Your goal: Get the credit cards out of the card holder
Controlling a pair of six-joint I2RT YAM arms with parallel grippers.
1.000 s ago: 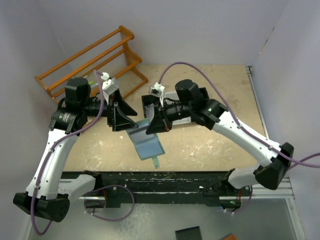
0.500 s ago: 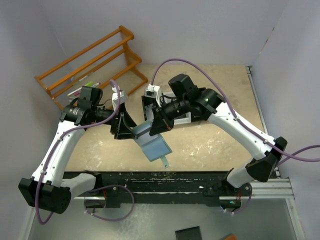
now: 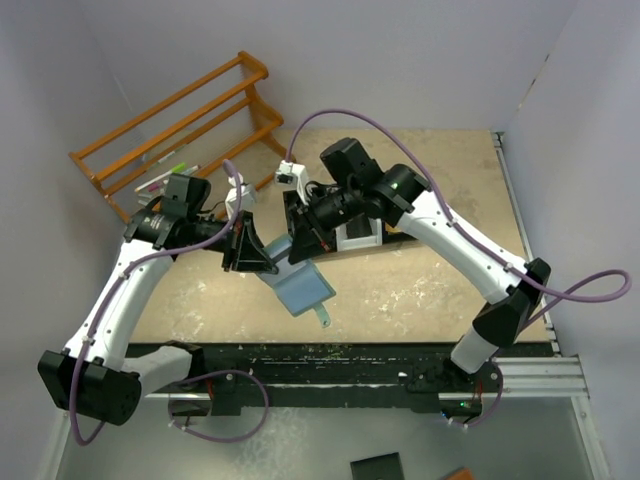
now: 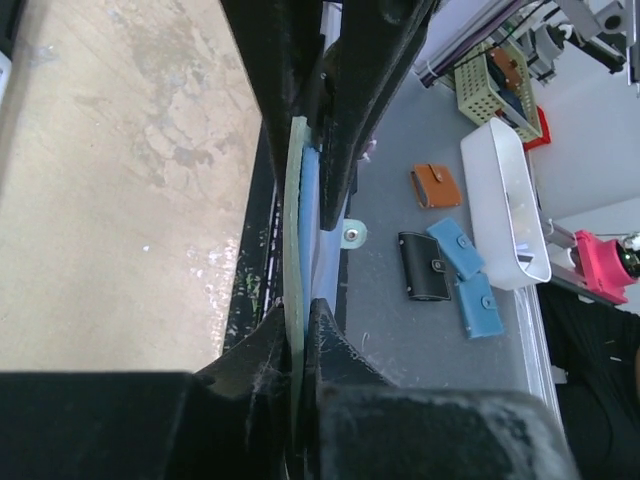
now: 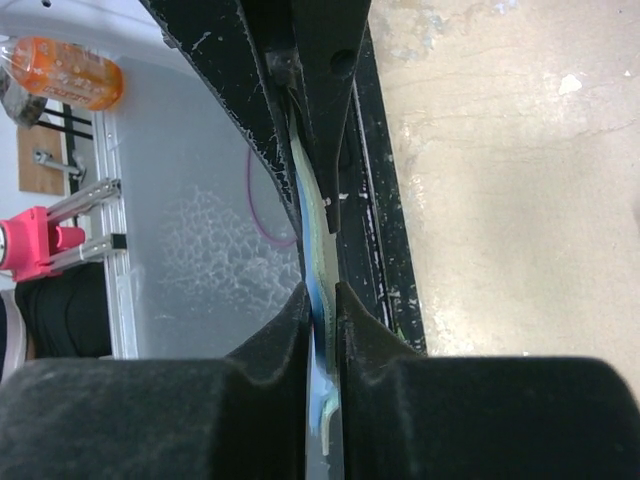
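The card holder hangs open in the air over the table's near middle, light blue inside up, its snap tab dangling at the front. My left gripper is shut on its left edge; in the left wrist view the green outer skin runs edge-on between the closed fingers, gripper. My right gripper is slightly open at the right edge, seen in the right wrist view as a blue-green strip between the fingers. The credit cards are hidden.
A wooden rack with pens stands at the back left. A black-and-white bin tray sits under the right arm. Off the table's front edge, spare wallets and a white tub lie on a grey surface.
My left gripper has closed on the card holder's left edge. The right arm has swung left and a little farther back, but the holder has hardly moved.
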